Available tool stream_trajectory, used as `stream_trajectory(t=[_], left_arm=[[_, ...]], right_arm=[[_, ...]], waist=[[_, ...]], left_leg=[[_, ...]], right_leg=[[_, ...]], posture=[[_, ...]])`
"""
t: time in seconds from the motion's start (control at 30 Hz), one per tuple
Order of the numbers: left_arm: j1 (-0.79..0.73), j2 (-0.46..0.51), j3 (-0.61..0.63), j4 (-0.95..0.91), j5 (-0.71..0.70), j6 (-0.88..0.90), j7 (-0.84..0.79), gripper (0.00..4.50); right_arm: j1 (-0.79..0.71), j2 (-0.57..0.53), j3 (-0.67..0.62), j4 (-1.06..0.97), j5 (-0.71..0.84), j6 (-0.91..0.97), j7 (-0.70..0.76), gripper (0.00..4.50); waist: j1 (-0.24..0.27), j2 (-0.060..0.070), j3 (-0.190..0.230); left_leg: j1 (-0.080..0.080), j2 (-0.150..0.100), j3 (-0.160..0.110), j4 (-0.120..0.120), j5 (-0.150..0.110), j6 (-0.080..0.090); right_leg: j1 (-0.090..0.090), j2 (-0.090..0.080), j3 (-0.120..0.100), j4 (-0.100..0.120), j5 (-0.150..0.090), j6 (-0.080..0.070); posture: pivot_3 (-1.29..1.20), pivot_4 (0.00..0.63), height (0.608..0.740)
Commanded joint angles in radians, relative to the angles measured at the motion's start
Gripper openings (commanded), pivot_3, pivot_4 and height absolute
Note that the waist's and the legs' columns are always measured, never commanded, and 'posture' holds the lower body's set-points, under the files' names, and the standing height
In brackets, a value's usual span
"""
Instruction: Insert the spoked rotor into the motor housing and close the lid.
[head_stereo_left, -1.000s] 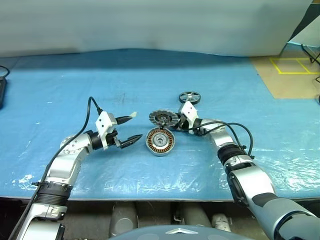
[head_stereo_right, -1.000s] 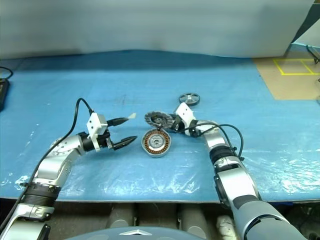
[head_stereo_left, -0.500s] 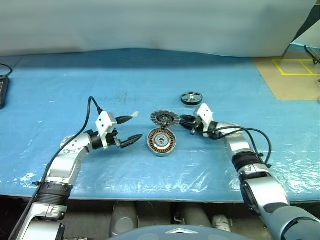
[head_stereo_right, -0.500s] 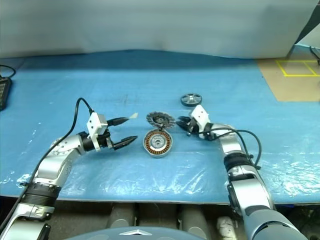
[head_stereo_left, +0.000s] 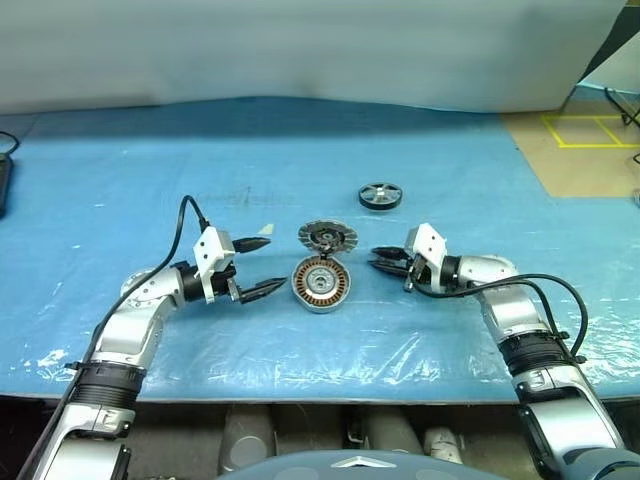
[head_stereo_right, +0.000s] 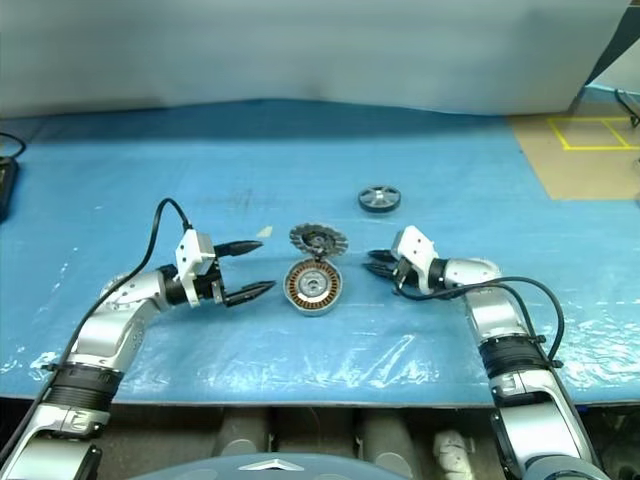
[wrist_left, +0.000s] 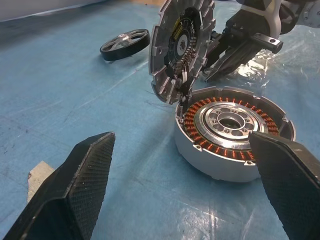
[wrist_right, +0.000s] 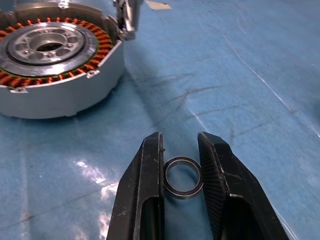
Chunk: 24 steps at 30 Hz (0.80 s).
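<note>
The motor housing (head_stereo_left: 320, 283) lies open on the blue sheet, its copper windings showing (wrist_left: 232, 130). Its lid (head_stereo_left: 327, 237) stands upright at the housing's far edge, ribbed side facing me (wrist_left: 182, 47). The spoked rotor (head_stereo_left: 380, 195) lies flat further back and to the right. My left gripper (head_stereo_left: 272, 264) hangs open just left of the housing, nothing between its fingers (wrist_left: 75, 195). To the right of the housing, apart from it, my right gripper (head_stereo_left: 382, 259) points at it. In the right wrist view its fingers (wrist_right: 147, 190) are shut on a small dark ring (wrist_right: 183, 177).
A blue plastic sheet (head_stereo_left: 200, 150) covers the table, whose front edge (head_stereo_left: 300, 388) runs near me. A small pale scrap (head_stereo_left: 266, 228) lies by the left gripper. A tan floor area with yellow tape (head_stereo_left: 580, 140) lies at the far right.
My right gripper has drawn away from the lid, to the right and back towards me. The lid stays upright. The left gripper has kept still.
</note>
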Motion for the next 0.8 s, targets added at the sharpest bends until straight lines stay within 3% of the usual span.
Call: stream_trajectory(t=[0.03,0.47,0.8], left_arm=[[-0.009,-0.003,0.001,-0.016,-0.004,-0.018,-0.006,4.5],[-0.015,-0.017,-0.002,0.013,0.002,-0.036,-0.009,4.5],[-0.008,-0.026,-0.01,0.001,-0.002,-0.038,-0.011,4.5]], right_arm=[[0.008,-0.022,0.002,-0.106,0.057,0.051,0.051,0.61],[0.031,-0.073,0.02,-0.322,0.195,0.257,0.195,0.61],[-0.065,0.05,0.099,-0.324,0.187,0.3,0.143,0.61]], waist=[[0.0,0.0,0.0],[0.001,0.0,0.0],[-0.001,0.0,0.0]], left_leg=[[0.0,0.0,0.0,0.0,0.0,0.0],[0.0,0.0,0.0,0.0,-0.001,0.001],[0.001,0.0,0.0,0.0,0.0,0.0]], right_leg=[[0.0,0.0,0.0,0.0,0.0,0.0],[0.0,0.0,0.0,0.0,0.0,0.0],[0.0,0.0,0.0,0.001,0.0,0.0]], posture=[[0.0,0.15,0.74],[0.0,0.15,0.74],[0.0,0.15,0.74]])
